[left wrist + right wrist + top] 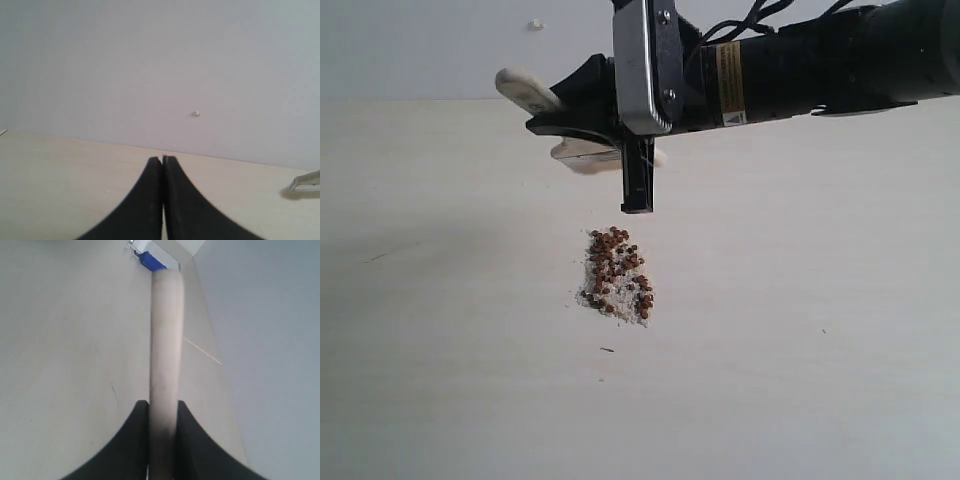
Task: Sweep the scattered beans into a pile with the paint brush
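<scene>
Pale table (440,380) is carrying loose beans (617,272) near my right end effector (163,407), which is clamping the light, stiff paint brush (165,330) by its handle.

My right arm (840,55) is a thick black tube with a yellow label (728,82). Black cables (750,18) loop at the label's 12 o'clock. A silver plate (642,70) carries small screws (669,95). My left gripper (163,161) and right gripper (163,412) have matte black, curved fingers.
</scene>
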